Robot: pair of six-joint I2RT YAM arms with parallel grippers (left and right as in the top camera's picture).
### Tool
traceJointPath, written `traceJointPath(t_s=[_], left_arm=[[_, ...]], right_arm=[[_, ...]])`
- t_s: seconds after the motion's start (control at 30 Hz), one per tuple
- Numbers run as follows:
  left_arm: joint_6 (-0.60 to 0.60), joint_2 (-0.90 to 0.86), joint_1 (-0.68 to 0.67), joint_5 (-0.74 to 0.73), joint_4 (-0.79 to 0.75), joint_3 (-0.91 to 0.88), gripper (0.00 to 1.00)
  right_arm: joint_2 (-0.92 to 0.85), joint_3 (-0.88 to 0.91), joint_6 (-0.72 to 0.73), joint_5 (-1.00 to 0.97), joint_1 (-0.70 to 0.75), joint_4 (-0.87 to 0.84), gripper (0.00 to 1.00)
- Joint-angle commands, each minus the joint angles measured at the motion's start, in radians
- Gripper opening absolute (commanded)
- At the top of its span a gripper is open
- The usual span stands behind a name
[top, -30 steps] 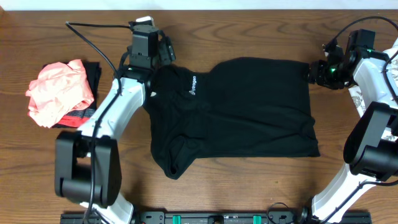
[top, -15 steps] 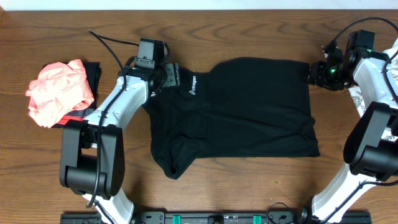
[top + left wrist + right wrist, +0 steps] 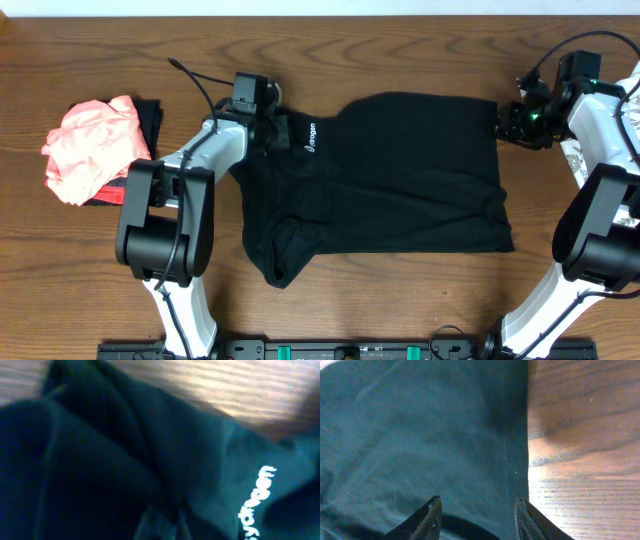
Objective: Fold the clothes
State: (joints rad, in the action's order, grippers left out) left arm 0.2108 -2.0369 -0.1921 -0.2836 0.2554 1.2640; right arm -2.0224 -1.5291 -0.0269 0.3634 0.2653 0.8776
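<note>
The clothes in play are one large black garment [image 3: 400,180] lying spread across the middle of the table, with a small white logo [image 3: 310,138] near its upper left corner. My left gripper [image 3: 278,128] sits on that corner. In the blurred left wrist view its fingers [image 3: 150,522] stand close together with bunched black fabric [image 3: 100,460] pinched between them, the logo [image 3: 255,500] just to the right. My right gripper [image 3: 503,118] is at the upper right corner, open. Its fingertips [image 3: 436,502] straddle the garment's hemmed edge [image 3: 515,445], one over cloth, one at the hem.
A coral-pink garment [image 3: 95,145] lies crumpled at the far left on a dark folded piece [image 3: 150,120]. A bit of white patterned fabric [image 3: 572,155] shows behind the right arm. A black cable [image 3: 195,80] loops behind the left arm. Bare wood [image 3: 400,300] runs along the front.
My left gripper came down onto the garment's upper left corner and closed on the fabric. The right gripper stayed in place, its jaws slightly narrower.
</note>
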Motion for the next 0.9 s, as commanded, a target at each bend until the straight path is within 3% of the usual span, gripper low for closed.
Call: traceJointPath(t_s=[0.0, 0.13, 0.27, 0.4, 0.53, 0.63, 0.73, 0.87], left_arm=[[0.066, -0.056, 0.022, 0.13, 0.044, -0.004, 0.09], [0.216, -0.056, 0.055, 0.258, 0.12, -0.004, 0.09], [0.357, -0.056, 0.08, 0.273, 0.181, -0.004, 0.08], [0.379, -0.056, 0.082, 0.269, 0.193, -0.004, 0.09], [0.378, -0.054, 0.082, 0.269, 0.191, -0.004, 0.17], [0.36, -0.041, 0.082, 0.245, 0.172, -0.003, 0.48], [0.311, 0.003, 0.082, 0.158, 0.106, -0.003, 0.6], [0.264, 0.094, 0.082, 0.134, 0.005, -0.003, 0.67]], right_arm=[[0.003, -0.015, 0.003, -0.006, 0.006, 0.009, 0.45], [0.003, -0.015, 0.003, -0.026, 0.006, 0.018, 0.45], [0.003, -0.015, 0.003, -0.027, 0.006, 0.02, 0.45], [0.003, -0.015, 0.003, -0.027, 0.006, 0.021, 0.45], [0.003, -0.015, 0.003, -0.028, 0.006, 0.019, 0.45], [0.003, -0.015, 0.004, -0.034, 0.006, 0.015, 0.46], [0.003, -0.015, 0.003, -0.028, 0.004, -0.014, 0.53], [0.003, -0.015, 0.004, -0.006, -0.002, -0.089, 0.67]])
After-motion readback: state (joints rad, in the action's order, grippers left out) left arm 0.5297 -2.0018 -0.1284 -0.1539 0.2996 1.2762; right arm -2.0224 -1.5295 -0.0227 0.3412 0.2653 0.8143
